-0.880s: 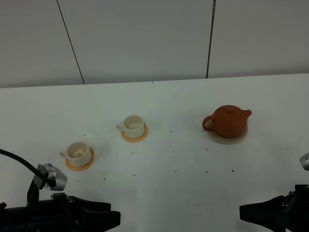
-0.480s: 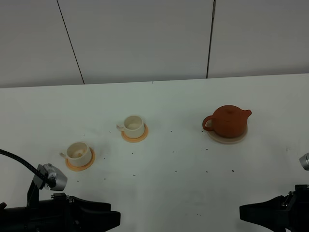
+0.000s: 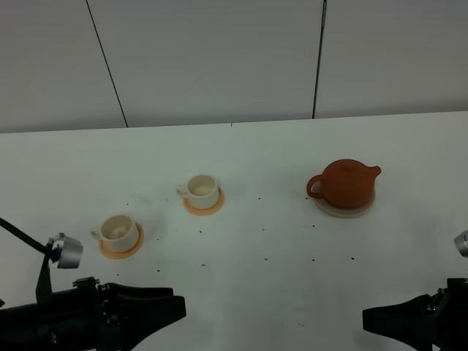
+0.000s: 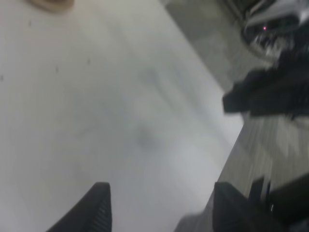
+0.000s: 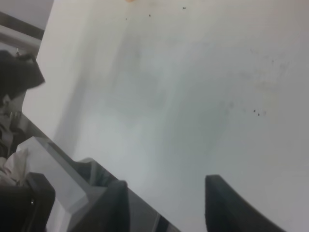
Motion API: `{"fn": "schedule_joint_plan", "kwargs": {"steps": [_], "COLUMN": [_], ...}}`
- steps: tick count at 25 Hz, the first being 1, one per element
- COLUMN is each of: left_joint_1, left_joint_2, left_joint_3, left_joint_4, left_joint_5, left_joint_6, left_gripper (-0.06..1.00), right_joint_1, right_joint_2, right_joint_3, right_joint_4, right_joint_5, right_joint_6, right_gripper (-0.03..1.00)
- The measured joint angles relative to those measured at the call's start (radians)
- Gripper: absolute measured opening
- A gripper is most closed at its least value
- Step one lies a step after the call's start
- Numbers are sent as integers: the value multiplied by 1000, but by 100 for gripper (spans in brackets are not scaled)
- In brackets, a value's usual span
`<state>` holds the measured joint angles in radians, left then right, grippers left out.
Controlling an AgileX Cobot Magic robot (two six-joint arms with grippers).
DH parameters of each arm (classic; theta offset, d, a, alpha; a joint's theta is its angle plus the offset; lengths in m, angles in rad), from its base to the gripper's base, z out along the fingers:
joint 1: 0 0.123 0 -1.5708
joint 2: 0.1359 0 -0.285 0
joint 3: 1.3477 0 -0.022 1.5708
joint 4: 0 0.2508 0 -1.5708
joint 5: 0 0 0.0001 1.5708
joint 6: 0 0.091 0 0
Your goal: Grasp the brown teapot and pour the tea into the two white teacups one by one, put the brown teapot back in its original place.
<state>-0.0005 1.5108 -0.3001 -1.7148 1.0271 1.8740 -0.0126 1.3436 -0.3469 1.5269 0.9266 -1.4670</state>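
The brown teapot (image 3: 345, 183) stands upright on the pale beige coaster (image 3: 344, 210) at the right middle of the table. The two white teacups stand on orange saucers: one (image 3: 201, 187) at mid-left, the other (image 3: 118, 231) nearer and further left. Their insides look pale and no tea shows. My left gripper (image 3: 175, 311) is low at the front left, near the front edge, open and empty (image 4: 161, 208). My right gripper (image 3: 369, 319) is low at the front right, open and empty (image 5: 166, 203). Both are far from the teapot and the cups.
The white table (image 3: 256, 241) carries small dark specks. A grey panelled wall (image 3: 219, 58) rises behind it. In the left wrist view the right arm (image 4: 270, 92) shows beyond the table's edge. In the right wrist view the left arm (image 5: 19, 77) shows as a dark shape.
My left arm has shifted: its wrist camera mount moved up and to the left, and the gripper tip rose a little. The right arm, teapot and cups have not moved.
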Motion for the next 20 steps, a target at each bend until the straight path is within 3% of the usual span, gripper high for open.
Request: {"fn": "schedule_joint_plan", "kwargs": {"steps": [5,9,11,15,20], "left_joint_1": [0,0,0,0,0], "left_joint_2": [1,3,4,-6,-91], "left_joint_3": [-38,-118,-170,-292,-430], "left_joint_4": [-6,-3,39,259,629], "left_joint_5": [3,-12,-38,-105,-177], "left_joint_6": [-7,-104,-177,-414,-843], "left_gripper": [53,53,53,53,53], "right_joint_1": [0,0,0,0,0], "right_joint_2": [0,1,2,2,3], "right_joint_3": [0,-23,-51,-109,-150], "right_joint_4": [121,181,183,184,176], "right_joint_5": [0,5,7,36,42], "right_joint_6": [-35,-82,-86,-92,-89], "right_gripper": [36,36,36,36,36]}}
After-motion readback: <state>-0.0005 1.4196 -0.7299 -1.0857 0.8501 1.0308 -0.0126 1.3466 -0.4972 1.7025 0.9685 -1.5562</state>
